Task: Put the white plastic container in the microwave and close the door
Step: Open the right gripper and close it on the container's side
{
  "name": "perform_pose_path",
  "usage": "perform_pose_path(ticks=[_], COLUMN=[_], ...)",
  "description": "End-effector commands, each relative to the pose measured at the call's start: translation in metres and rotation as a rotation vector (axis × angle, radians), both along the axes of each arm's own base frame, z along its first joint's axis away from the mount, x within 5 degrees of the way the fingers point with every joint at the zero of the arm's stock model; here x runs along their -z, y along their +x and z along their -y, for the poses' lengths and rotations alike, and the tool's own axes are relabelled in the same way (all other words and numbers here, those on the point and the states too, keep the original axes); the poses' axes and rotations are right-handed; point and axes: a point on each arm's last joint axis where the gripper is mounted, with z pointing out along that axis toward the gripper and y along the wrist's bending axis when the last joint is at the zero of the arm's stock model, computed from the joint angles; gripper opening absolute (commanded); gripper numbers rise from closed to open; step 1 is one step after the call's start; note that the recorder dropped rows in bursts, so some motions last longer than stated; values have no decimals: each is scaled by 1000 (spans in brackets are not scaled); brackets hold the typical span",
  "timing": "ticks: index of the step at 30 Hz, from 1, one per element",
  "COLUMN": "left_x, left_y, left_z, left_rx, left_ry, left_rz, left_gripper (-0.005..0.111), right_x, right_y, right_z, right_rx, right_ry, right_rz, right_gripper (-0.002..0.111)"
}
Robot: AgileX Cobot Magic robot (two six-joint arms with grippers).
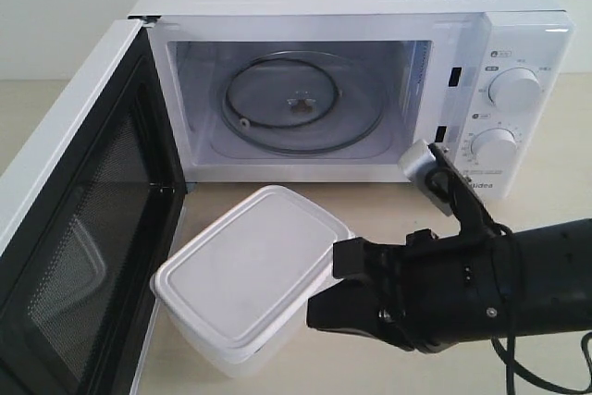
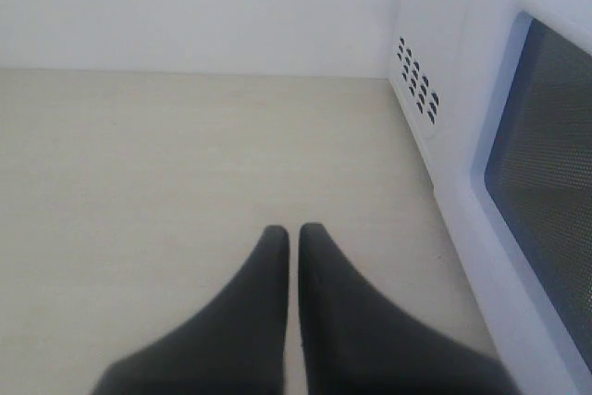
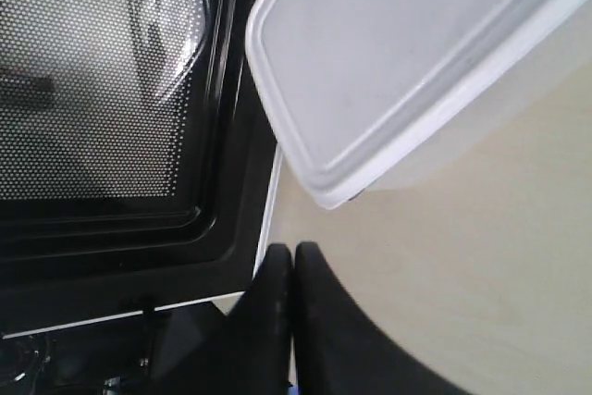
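The microwave (image 1: 370,6) stands on the pale worktop (image 1: 555,182) with its door (image 1: 83,228) swung wide, the glass turntable (image 1: 301,104) showing inside. The white plastic container (image 1: 250,275) sits on the worktop just in front of the microwave's open mouth, lid on, close beside the open door. The right fingers (image 1: 338,312) hang low in front of the microwave, just beside the container's near corner and holding nothing. From the left wrist, the left fingers (image 2: 264,275) are pressed together with nothing between them, hovering over bare worktop (image 2: 139,182). They are on the outer side of the door (image 2: 546,182), near the vent holes (image 2: 418,76) in the microwave's side wall. From the right wrist, the right fingers (image 3: 273,284) are likewise closed tip to tip and empty. The container (image 3: 398,53) lies just past them, apart from the tips. The door's black inner frame and dotted mesh window (image 3: 102,90) lie alongside the container, on the microwave's hinge side.
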Motion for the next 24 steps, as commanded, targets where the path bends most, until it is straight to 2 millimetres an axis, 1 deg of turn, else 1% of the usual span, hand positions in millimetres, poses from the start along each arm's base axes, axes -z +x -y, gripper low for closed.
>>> perform_pose_path(ticks=[1,3,6,8,9,11,13,15,18,21,24], left_x=[1,1,1,1,1,1,1,1,1,1,1], left_y=[0,0,0,0,0,0,0,0,0,0,0], left_z=[0,0,0,0,0,0,0,0,0,0,0], left_rx=[-3,-3,-3,-3,-3,-3,-3,-3,-3,-3,-3], left_ry=[-8,-8,-8,-8,-8,-8,-8,-8,-8,-8,-8], left_rz=[-1,-1,-1,-1,-1,-1,-1,-1,-1,-1,-1], left_gripper=[4,4,4,4,4,4,4,4,4,4,4], right_x=[15,22,27,27,27,26,24,25,33,45,46], right_y=[5,7,10,14,16,20,25,32,40,44,48], right_z=[2,1,-1,-1,0,-1,-5,-11,-16,-13,-11], right_rx=[32,32,36,68,87,116,133,143,167,221,268], right_ry=[-46,-65,-76,-88,-96,-100,-73,-52,-59,-113,-141], right_rz=[-51,-70,-89,-102,-102,-108,-142,-187,-238,-264,-259], right_gripper=[7,16,36,46,48,49,49,49,49,49,49])
